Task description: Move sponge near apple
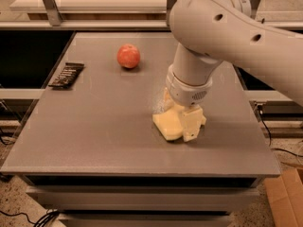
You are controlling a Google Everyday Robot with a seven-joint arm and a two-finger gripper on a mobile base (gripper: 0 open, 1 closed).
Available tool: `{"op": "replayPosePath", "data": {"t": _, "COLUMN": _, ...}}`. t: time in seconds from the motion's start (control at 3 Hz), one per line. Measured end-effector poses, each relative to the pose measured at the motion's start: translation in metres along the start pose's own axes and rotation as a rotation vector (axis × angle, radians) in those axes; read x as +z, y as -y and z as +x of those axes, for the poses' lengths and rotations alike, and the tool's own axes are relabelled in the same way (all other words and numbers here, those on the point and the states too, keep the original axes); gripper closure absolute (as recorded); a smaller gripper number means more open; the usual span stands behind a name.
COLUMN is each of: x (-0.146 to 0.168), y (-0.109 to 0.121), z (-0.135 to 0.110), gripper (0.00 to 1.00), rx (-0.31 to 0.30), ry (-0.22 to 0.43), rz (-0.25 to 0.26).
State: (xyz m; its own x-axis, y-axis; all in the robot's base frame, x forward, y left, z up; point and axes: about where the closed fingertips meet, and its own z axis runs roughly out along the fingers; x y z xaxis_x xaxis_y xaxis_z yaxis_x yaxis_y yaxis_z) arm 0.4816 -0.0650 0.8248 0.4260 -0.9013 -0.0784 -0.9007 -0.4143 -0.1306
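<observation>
One view only, so these notes are short; camera view: my gripper [183,129] is low over the grey table [94,131], right of centre and toward the front edge, set down on the sponge [165,123]; my wrist and forearm cover much of the contact, so I cannot tell whether it has closed on the sponge or only rests against it; the sponge looks to lie flat on the table surface, not lifted. The apple [128,56] sits toward the back left, well apart from the sponge, with bare table between them. Progress, as I judge it: the reach to the sponge is done; the grasp is unconfirmed; the carry toward the apple and the set-down beside it are not yet done, so most of the task remains. Sponge appearance: pale yellow foam, flat, curved edge showing on its left side, right part hidden under my gripper; close in colour to my own cream parts, so the border is hard to read. A flat dark object [66,74] lies at the left table edge, clear of the likely path.
</observation>
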Motion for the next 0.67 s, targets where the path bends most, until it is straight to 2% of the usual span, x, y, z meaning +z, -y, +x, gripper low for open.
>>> {"op": "replayPosePath", "data": {"t": 0.33, "x": -0.007, "y": 0.001, "z": -0.001, "gripper": 0.87, "rx": 0.0, "ry": 0.0, "rz": 0.0}}
{"op": "replayPosePath", "data": {"t": 0.67, "x": -0.033, "y": 0.008, "z": -0.009, "gripper": 1.0, "rx": -0.052, "ry": 0.002, "rz": 0.028}}
